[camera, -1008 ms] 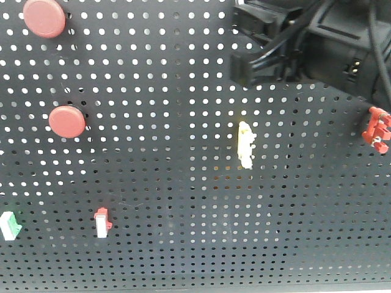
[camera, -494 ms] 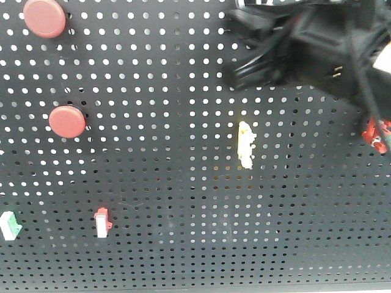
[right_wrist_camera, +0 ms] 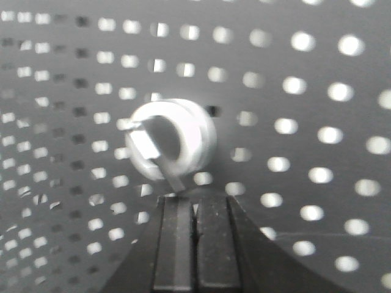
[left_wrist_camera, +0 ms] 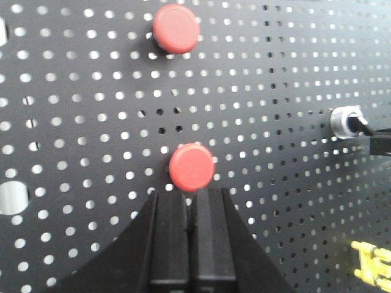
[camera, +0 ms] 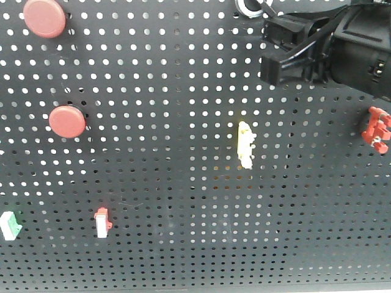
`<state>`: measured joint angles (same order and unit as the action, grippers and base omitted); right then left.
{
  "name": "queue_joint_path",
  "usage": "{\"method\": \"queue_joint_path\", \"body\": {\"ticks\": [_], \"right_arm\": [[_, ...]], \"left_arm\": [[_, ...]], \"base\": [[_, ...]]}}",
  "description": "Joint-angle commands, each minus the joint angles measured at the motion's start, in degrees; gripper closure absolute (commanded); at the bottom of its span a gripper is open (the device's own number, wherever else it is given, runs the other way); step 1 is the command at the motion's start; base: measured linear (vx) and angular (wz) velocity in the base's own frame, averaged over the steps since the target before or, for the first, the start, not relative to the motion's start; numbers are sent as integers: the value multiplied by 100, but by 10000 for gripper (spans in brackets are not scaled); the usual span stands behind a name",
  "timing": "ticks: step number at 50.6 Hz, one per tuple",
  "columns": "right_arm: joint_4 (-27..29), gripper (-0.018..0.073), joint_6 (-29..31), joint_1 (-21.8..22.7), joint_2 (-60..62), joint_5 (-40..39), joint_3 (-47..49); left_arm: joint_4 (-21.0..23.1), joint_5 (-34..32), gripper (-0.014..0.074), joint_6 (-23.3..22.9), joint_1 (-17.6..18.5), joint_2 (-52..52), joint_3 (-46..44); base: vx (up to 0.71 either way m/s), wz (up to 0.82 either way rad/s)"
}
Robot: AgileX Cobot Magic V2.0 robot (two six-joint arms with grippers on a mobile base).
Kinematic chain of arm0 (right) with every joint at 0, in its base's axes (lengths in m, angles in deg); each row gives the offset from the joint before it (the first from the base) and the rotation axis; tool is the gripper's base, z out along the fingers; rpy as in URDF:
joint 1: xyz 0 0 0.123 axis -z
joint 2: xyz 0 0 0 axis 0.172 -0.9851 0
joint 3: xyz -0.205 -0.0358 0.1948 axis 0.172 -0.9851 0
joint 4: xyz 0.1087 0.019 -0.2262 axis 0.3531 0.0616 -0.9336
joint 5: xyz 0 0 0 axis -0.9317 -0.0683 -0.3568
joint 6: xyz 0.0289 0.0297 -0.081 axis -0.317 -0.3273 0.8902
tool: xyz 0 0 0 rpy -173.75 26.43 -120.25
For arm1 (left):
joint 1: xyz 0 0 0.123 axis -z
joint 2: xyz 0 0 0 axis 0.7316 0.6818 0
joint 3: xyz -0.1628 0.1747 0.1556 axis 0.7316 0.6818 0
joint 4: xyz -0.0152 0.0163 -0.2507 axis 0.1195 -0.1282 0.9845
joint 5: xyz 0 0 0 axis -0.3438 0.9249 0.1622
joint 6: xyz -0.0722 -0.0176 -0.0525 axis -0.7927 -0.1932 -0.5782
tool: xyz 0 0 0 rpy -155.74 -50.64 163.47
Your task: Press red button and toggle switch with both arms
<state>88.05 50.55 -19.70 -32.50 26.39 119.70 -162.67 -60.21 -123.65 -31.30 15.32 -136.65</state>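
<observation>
Clenched empty, the black boxy left gripper point(left_wrist_camera: 191, 196) sits just below the lower matte red domed button point(left_wrist_camera: 191, 167); pushing off-centre, it could skid off. The equally clenched right gripper point(right_wrist_camera: 196, 204) aims just under the silver-ringed toggle switch point(right_wrist_camera: 171, 145), whose thin lever point(right_wrist_camera: 160, 163) may slip aside unflipped.

You've got a pegboard point(camera: 183, 131) of dark, matt, perforated sheet. Red button point(left_wrist_camera: 191, 167): smooth, matt, looks plastic. Toggle switch point(right_wrist_camera: 174, 143): shiny silver metal nut. Right gripper point(right_wrist_camera: 195, 206): black plastic, faintly speckled, dull.
</observation>
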Motion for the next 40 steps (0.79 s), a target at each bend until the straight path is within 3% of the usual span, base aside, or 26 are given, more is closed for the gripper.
{"method": "queue_joint_path", "body": {"ticks": [1, 18, 40], "right_arm": [[-10, 559, 47, -6, 504, -524, 111], [-29, 559, 328, 6, 1744, -1023, -1217], [-3, 559, 305, 0, 1761, -479, -1282]], "left_arm": [[127, 108, 595, -37, -13, 20, -156], [127, 113, 595, -37, -13, 20, -156], [127, 111, 595, -37, -13, 20, -156]], "base": [[0, 0], [0, 0], [0, 0]]}}
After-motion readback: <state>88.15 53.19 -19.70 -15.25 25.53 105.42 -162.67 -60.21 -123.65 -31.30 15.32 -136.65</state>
